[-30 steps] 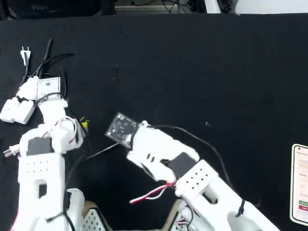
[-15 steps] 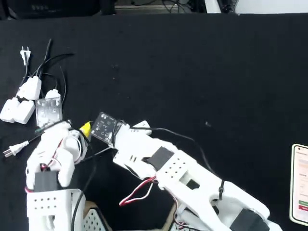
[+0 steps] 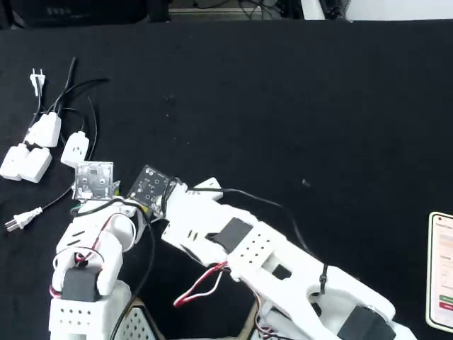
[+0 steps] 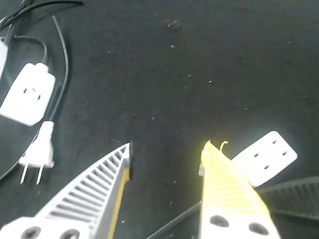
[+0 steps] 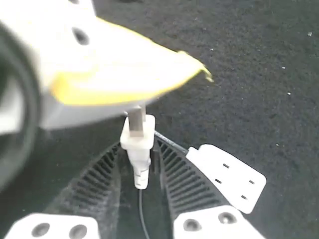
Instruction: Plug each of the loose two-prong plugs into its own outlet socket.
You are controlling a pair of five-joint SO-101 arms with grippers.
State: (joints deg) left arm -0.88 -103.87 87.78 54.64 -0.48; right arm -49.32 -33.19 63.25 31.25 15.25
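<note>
Right end effector is clenched on a two-prong plug left of the counter's middle. Left end effector is released, empty, close ahead. An outlet socket lies just beside. Best practice: clear left arm, square prongs to slots, press straight.

Black table, white sockets and black cords at left, loose plugs nearby, phone at right edge

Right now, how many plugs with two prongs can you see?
3. The far plug lies near the table's far left corner, the near plug by its left edge, and the held plug sits in the right gripper. The arms may hide more.
</note>
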